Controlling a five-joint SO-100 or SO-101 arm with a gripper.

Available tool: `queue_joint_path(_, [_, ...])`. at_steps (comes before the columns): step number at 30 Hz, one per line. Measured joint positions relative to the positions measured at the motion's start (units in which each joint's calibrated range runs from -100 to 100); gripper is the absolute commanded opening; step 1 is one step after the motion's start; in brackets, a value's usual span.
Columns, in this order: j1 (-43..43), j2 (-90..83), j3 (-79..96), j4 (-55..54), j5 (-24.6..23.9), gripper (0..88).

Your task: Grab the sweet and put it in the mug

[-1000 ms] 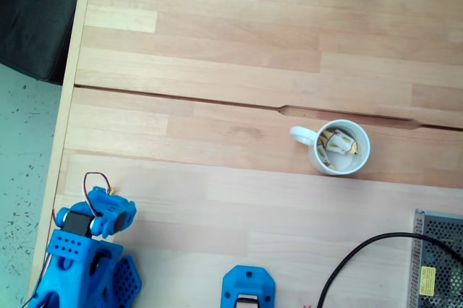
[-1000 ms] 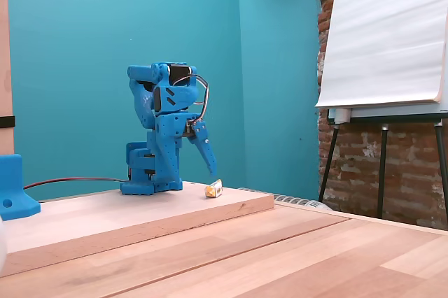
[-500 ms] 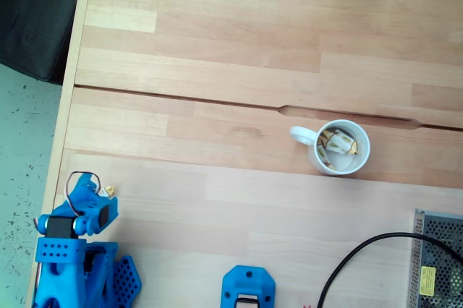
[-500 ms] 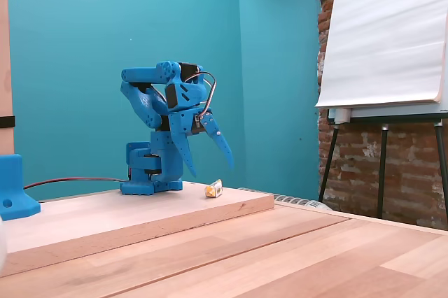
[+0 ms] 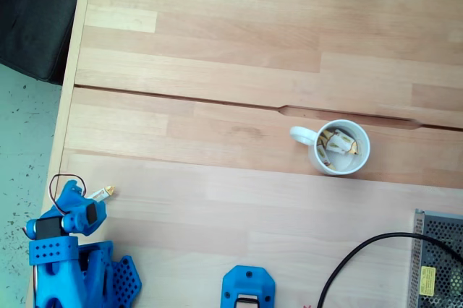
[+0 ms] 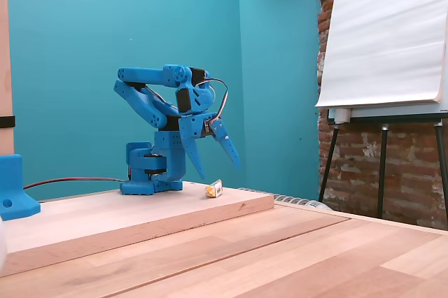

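The sweet (image 5: 102, 193) lies on the wooden board near the table's left edge, a small cream piece with orange ends. In the side-on fixed view the sweet (image 6: 213, 189) rests just in front of the blue arm's base. My gripper (image 6: 218, 171) hangs a little above it, open, its two pointed fingers spread to either side with nothing between them. From above, the arm (image 5: 69, 213) covers the fingers. The white mug (image 5: 340, 147) stands far to the right with its handle pointing left; it holds several similar sweets.
A grey mesh box (image 5: 438, 261) and a black cable (image 5: 358, 257) occupy the lower right. A blue printed part (image 5: 248, 288) sits at the bottom edge. The table's left edge (image 5: 64, 120) runs close to the arm. An easel (image 6: 385, 39) stands behind.
The arm has swung toward the table's left edge and stretched forward. The fingers, already open and pointing down beside the sweet a second ago, now hang open above it. The sweet has not moved.
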Motion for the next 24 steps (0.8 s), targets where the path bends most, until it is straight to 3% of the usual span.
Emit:
queue_joint_path(15, [0.0, 0.0, 4.1, -0.2, 0.3, 30.1])
queue_joint_path(24, [2.7, 0.0, 8.2, -8.4, 0.4, 30.1])
